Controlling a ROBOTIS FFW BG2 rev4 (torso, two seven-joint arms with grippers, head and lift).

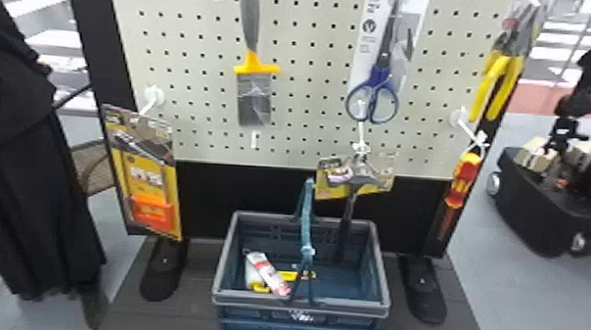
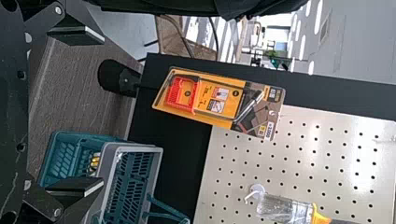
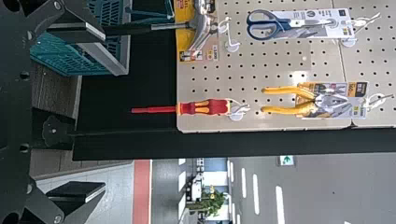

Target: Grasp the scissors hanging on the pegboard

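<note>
Both left gripper (image 2: 88,109) and right gripper (image 3: 91,109) spread wide (empty), blue-looped steel scissors (image 1: 379,69), flat perforated pegboard (image 1: 194,48).

The pegboard (image 1: 194,48) stands on a dark base (image 1: 177,316); scissors (image 1: 373,95), scraper (image 1: 253,71), pliers (image 1: 498,76), screwdriver (image 1: 460,182), hammer (image 1: 352,180) and a yellow pack (image 1: 144,172) hang from its hooks; a blue basket (image 1: 301,302) sits on the base.
</note>
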